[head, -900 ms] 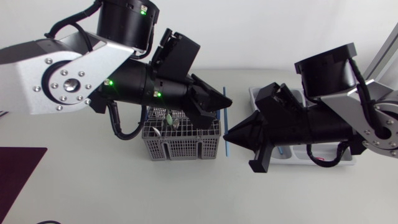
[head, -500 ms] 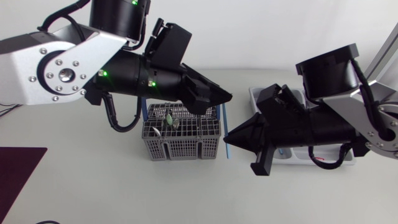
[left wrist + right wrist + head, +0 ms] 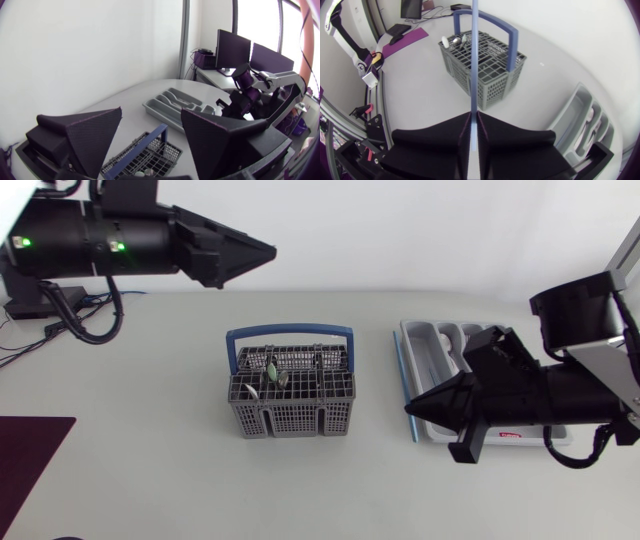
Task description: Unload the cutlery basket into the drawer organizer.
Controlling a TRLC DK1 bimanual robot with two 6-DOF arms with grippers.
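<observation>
Meanwhile the left gripper (image 3: 151,110), fingers spread wide with nothing between them, had drawn back from over the cutlery basket (image 3: 290,422) to its 10 o'clock, leaving the basket uncovered. The right gripper (image 3: 412,408), pinching a thin blue stick (image 3: 402,375), had carried it from the basket's side out to 3 o'clock, alongside the 9 o'clock rim of the drawer organizer (image 3: 418,330). The right arm hid much of the organizer, and the few metal pieces (image 3: 272,370) standing in the basket were too small to identify.
</observation>
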